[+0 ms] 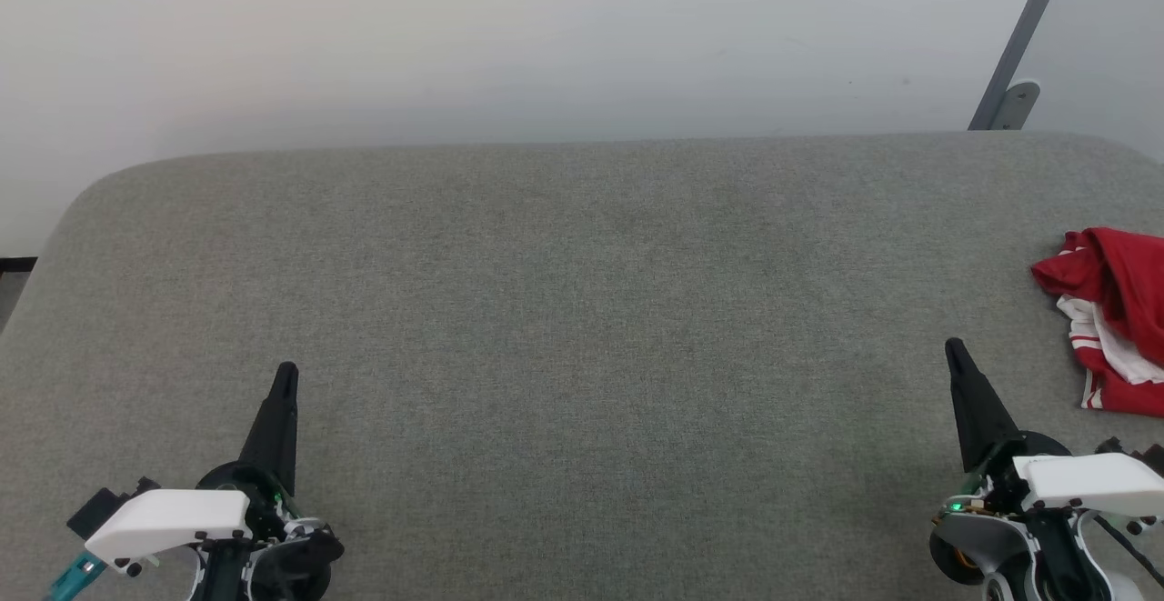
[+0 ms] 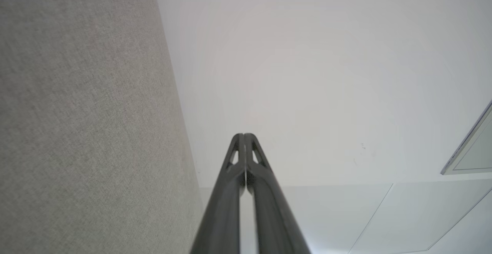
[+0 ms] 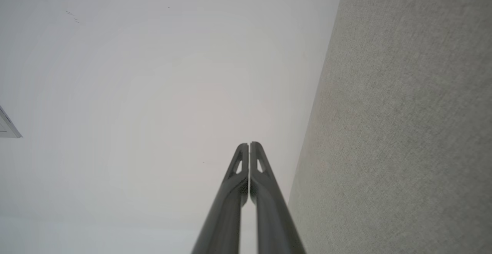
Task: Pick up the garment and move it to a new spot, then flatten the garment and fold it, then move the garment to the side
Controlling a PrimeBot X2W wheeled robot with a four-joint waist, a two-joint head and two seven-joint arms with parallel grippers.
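A wide grey woven-fabric surface [image 1: 582, 310] with rounded far corners spreads across the head view, backed by a plain pale wall [image 1: 546, 37]. The bright red soft sports garment [image 1: 1123, 310], with white bands and thin white stripes at its edges, lies crumpled in a heap on the surface at the far right, cut off by the picture's right edge. Folds of red are bunched over a patch of white.

The left pincer [image 1: 285, 372], two long dark fingers on a black-and-white wrist, sits at the lower left over the surface and points away from the robot. Its fingers are pressed together into one point and pinch nothing. In the left wrist view the left pincer [image 2: 243, 135] shows both fingers meeting at the tips, with grey fabric to one side and the pale wall ahead.

The right pincer [image 1: 953, 348] at the lower right is likewise pressed together and empty. It is near the garment, to its left, and apart from it. The right wrist view shows the right pincer [image 3: 249, 144] with its tips touching, beside the grey fabric.

A slanted grey metal strut [image 1: 1018, 46] stands against the wall beyond the surface's far right corner
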